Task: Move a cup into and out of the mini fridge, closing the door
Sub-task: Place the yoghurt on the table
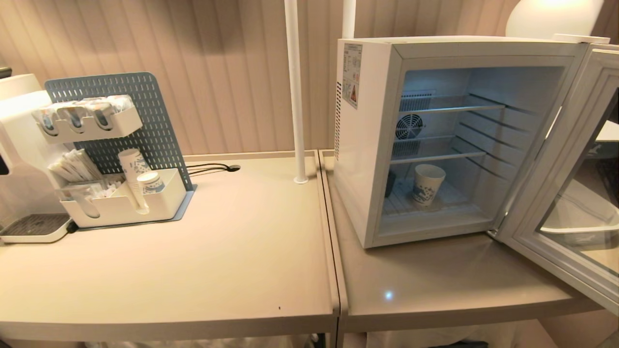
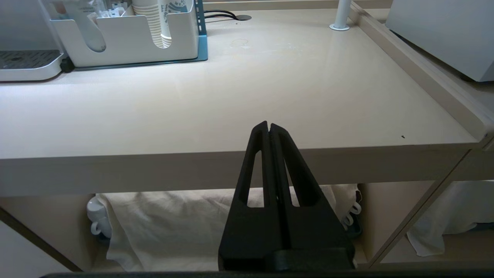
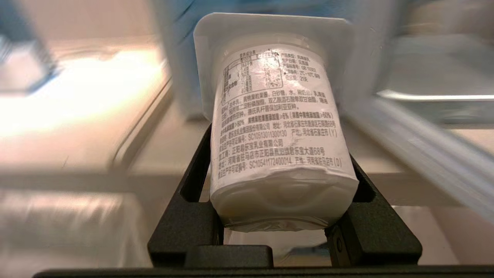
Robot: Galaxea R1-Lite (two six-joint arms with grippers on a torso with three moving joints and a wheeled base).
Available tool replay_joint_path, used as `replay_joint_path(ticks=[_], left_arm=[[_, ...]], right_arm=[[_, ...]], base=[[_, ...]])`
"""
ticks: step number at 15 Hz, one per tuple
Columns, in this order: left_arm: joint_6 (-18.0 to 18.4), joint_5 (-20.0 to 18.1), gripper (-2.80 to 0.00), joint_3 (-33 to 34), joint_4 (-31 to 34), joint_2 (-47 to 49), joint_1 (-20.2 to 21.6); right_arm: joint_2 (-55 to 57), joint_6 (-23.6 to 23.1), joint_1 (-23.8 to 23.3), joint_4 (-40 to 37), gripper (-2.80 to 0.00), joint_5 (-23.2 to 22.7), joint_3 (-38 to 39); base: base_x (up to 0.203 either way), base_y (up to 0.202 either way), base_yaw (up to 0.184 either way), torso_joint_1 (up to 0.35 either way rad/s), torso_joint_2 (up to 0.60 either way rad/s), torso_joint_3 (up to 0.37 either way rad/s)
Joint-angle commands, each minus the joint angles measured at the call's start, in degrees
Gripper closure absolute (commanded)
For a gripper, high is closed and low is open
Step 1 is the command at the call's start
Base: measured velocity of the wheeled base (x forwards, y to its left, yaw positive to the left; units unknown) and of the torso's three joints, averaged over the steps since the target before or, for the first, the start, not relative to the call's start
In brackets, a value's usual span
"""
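right gripper clasps the cup, clear of the open fridge

its jaws pinch the small white printed cup at the base end, rim pointing away, so it can be carried; the mini fridge stands with its door swung wide (a taller paper cup sits on the bottom shelf). left gripper hangs pressed closed before the table, idle.

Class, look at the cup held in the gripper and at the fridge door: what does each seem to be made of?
The cup: probably thin white plastic, glossy, its base dented and creased, with a printed label. The door: glass pane, showing reflections, in a pale, smooth frame, likely plastic.
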State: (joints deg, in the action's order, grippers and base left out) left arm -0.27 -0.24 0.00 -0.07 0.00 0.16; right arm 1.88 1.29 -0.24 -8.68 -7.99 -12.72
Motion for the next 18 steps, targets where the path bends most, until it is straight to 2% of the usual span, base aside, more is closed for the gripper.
replay_joint_path(ticks=[1,3,5,15,18], left_arm=[[-0.08,-0.03,0.00,0.00,-0.02,0.09,0.09],[0.17,-0.03,0.00,0.00,-0.02,0.09,0.02],[0.09,-0.03,0.00,0.00,-0.02,0.09,0.02],[0.18,-0.03,0.00,0.00,-0.02,0.09,0.02],[0.19,-0.03,0.00,0.00,-0.02,0.09,0.02]], right_arm=[[-1.86,-2.38,0.27,0.80,0.00,-3.45,5.30],[-1.80,-2.60,0.32,3.22,0.00,2.93,8.28],[-1.74,-5.30,0.33,-2.74,0.00,7.20,8.46],[-1.79,-5.15,0.33,-2.66,0.00,6.94,8.50],[-1.79,-5.15,0.33,-2.66,0.00,6.85,8.50]], base=[[0.000,0.000,0.000,0.000,0.00,0.000],[0.000,0.000,0.000,0.000,0.00,0.000],[0.000,0.000,0.000,0.000,0.00,0.000],[0.000,0.000,0.000,0.000,0.00,0.000],[0.002,0.130,-0.005,0.006,0.00,-0.002]])
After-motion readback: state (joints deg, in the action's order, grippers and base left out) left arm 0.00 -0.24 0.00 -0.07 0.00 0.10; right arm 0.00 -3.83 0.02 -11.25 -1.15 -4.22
